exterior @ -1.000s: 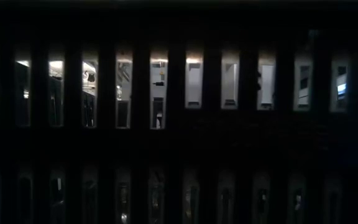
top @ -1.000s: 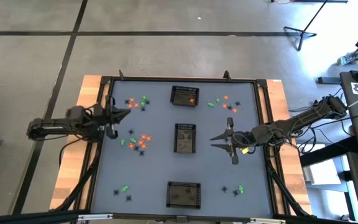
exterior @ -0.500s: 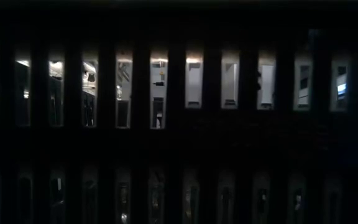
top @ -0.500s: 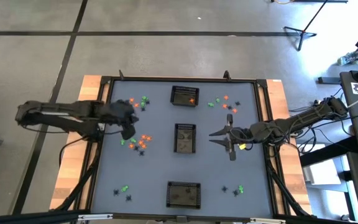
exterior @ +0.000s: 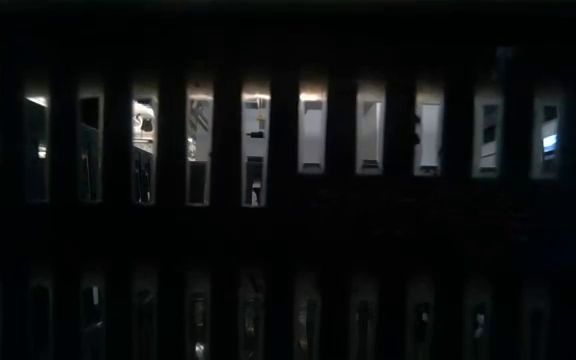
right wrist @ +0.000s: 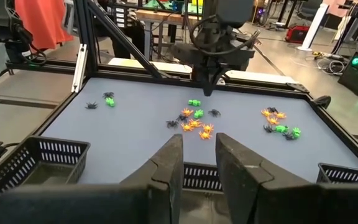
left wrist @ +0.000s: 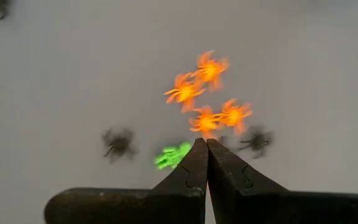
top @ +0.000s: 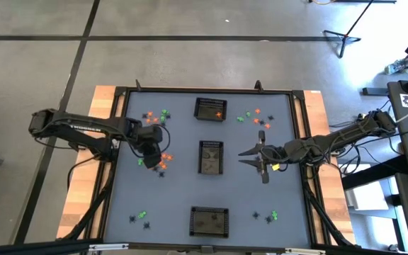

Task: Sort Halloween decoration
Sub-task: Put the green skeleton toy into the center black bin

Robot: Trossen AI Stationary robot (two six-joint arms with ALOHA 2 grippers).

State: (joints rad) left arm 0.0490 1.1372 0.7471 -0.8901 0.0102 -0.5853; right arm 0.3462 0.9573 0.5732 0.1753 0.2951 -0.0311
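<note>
The Halloween decoration lies as tiny orange, green and black trinkets in loose clusters on the grey table: at the middle left, far left, far right, near left and near right. My left gripper is shut and points down just over the middle-left cluster. In the right wrist view its tip hangs clear above the table. My right gripper stands about level right of the middle basket, open, with nothing showing between its fingers.
Three small black mesh baskets stand in a row down the table's middle: far, with an orange trinket inside, middle and near. A raised dark frame runs round the table. The low view is dark behind a basket's mesh.
My left gripper has swung from the table's left edge toward the middle-left cluster and tipped from about level to pointing down, staying shut. The trinkets have not moved.
</note>
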